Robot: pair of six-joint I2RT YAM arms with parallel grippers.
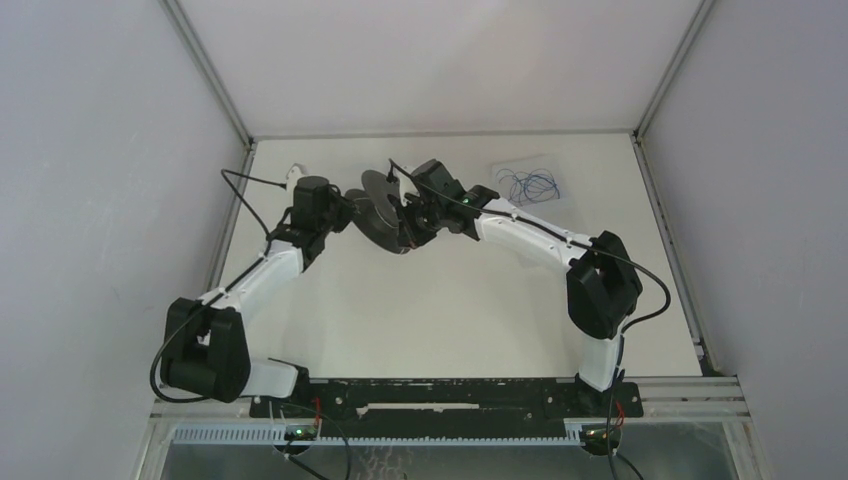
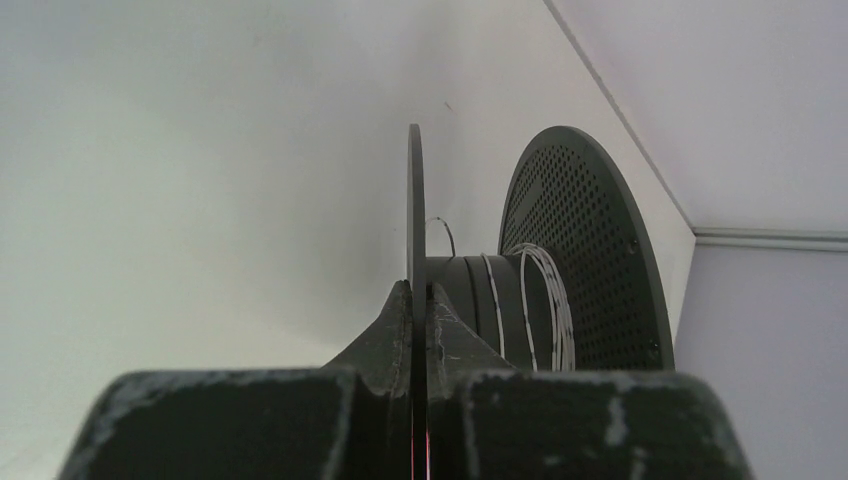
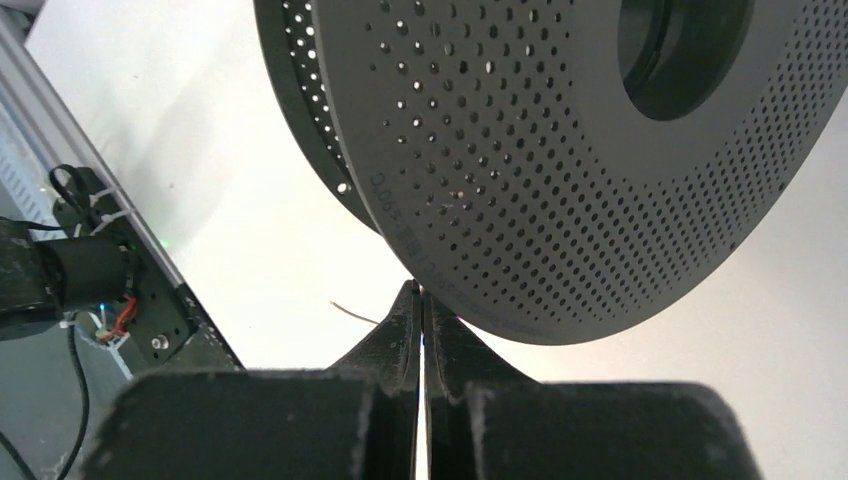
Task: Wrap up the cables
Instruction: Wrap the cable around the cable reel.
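Left pincer [image 2: 413, 292]: clenched on the thin rim of the near flange of a black spool [image 2: 590, 250], the flange standing edge-on between the two fingers.

Right pincer [image 3: 421, 292]: fingers drawn together, tips meeting the lower rim of the perforated flange. Whether they nip that rim or something finer cannot be told.

Spool: held up between the two pincers over the far middle of the tabletop [image 1: 450, 300]. It has two round flanges, the outer one dotted with small holes, and a dark hub between them.

Cables [image 2: 545, 300]: very thin and whitish. A few turns lie around the hub, bunched against the perforated flange, with one turn apart nearer the middle. A fine loop rises beside the near flange.

Loose strand (hair-thin, pale): seen in the right wrist view just left of the fingertips.

Blue wire tangle [image 1: 528, 184]: on the tabletop, far right, well apart from the spool.
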